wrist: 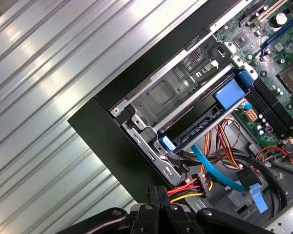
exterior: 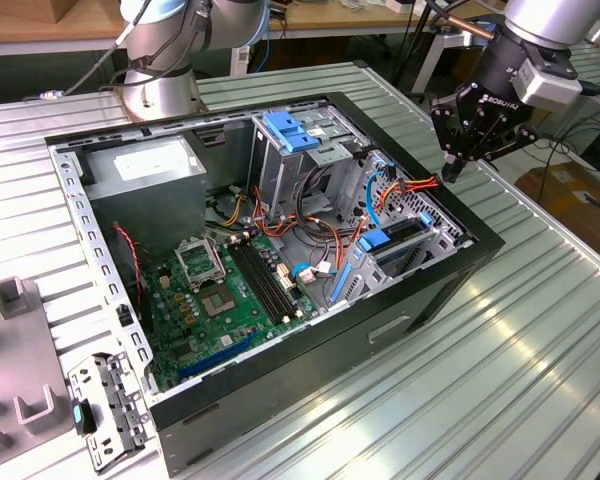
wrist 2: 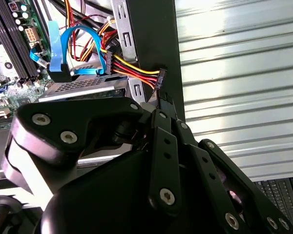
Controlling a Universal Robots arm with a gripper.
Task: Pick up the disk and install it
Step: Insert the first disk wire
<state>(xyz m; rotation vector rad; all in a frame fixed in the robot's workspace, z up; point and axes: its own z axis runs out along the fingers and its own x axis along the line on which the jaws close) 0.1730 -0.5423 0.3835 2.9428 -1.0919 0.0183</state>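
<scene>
Farthest toward the exterior view's left inside the open computer case [exterior: 280, 400] sits the grey power supply [exterior: 145, 165]. The green motherboard [exterior: 230, 290] lies flat on the case floor beside it. Toward the middle of the case, a metal bay is topped by a light-blue latch plate [exterior: 290, 130].

Further right, against the case's wall, the lower drive cage [wrist: 151, 109] holds the disk [exterior: 398, 236]. It lies in the cage with its blue frame edge outward, as the first wrist view [wrist: 200, 127] shows. Red, yellow and orange power leads [wrist: 190, 187] and a blue data cable [wrist: 215, 168] run close by it.

I'd judge the disk stiff, fairly dense and sensitive to knocks. It is best taken by its plastic frame edges, not the flat face, and kept clear of those wires.

At the far right, the claw [exterior: 450, 172] hangs over the case's rim just beside the cage. Its fingers are drawn together on the connector end of the power leads, tips pointing down [wrist: 158, 192]. The case rests on a ribbed metal table [exterior: 500, 380].
</scene>
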